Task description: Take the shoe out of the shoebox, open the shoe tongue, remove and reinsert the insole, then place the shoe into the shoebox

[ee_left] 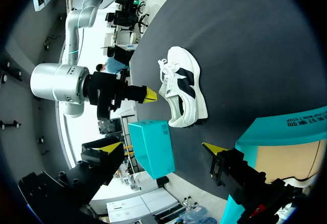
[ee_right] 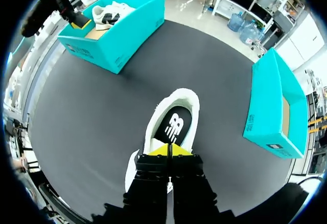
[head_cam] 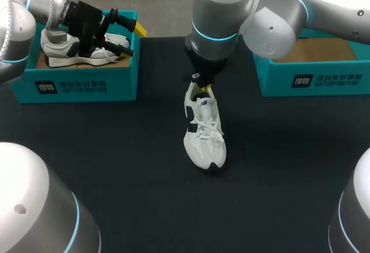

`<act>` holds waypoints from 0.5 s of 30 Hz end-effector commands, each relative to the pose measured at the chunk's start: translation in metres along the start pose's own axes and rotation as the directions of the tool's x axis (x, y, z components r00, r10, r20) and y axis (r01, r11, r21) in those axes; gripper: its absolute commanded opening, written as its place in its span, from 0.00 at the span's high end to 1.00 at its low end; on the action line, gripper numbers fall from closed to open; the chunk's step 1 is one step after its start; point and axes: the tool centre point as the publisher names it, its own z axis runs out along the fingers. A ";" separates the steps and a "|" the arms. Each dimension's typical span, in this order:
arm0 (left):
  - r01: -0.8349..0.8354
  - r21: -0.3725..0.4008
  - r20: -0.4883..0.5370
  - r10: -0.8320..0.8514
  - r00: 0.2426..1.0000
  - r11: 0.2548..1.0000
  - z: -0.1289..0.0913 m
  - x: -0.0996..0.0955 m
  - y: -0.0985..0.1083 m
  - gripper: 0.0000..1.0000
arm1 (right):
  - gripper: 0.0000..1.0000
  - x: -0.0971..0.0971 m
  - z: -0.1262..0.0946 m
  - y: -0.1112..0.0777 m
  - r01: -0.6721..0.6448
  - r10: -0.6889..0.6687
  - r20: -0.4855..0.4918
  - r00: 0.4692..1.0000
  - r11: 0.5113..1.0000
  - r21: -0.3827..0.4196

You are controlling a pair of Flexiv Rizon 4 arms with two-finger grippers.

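A white shoe with black patches (head_cam: 204,131) lies on the black table's middle, toe toward me. My right gripper (head_cam: 200,88) hangs over its heel end. In the right wrist view the gripper (ee_right: 168,150) is shut, its tips pressed together at the tongue edge of the shoe's opening (ee_right: 172,124), where the black insole shows. Whether it pinches anything I cannot tell. My left gripper (head_cam: 130,38) stands open above the left teal shoebox (head_cam: 87,82), which holds a second white shoe (head_cam: 60,48). From the left wrist, the table shoe (ee_left: 181,88) lies well ahead of the wide-open fingers (ee_left: 110,146).
A second teal shoebox (head_cam: 312,80) stands at the back right, showing only its brown floor. It appears beside the shoe in the right wrist view (ee_right: 271,106). The table in front of the shoe and on both sides of it is bare black cloth.
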 end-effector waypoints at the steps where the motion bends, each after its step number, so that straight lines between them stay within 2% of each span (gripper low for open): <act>1: -0.001 0.001 -0.003 0.001 1.000 1.000 -0.001 0.000 0.000 0.00 | 1.00 -0.008 -0.004 -0.015 0.827 -0.828 0.169 0.535 0.472 -0.306; 10: -0.001 0.001 -0.003 0.001 1.000 1.000 -0.001 0.000 0.000 0.00 | 1.00 -0.008 -0.004 -0.015 0.827 -0.828 0.169 0.535 0.472 -0.306; 12: -0.001 0.001 -0.003 0.001 1.000 1.000 -0.001 0.000 0.000 0.00 | 1.00 -0.003 0.004 -0.017 0.904 -0.923 0.143 0.357 0.303 -0.302; 13: -0.001 0.001 -0.003 0.001 1.000 1.000 -0.001 0.000 0.000 0.00 | 1.00 -0.008 0.007 -0.018 0.914 -0.941 0.120 0.317 0.270 -0.304; 15: -0.001 0.001 -0.003 0.001 1.000 1.000 -0.001 0.000 0.000 0.00 | 1.00 -0.017 0.006 -0.015 0.936 -0.976 0.084 0.202 0.167 -0.310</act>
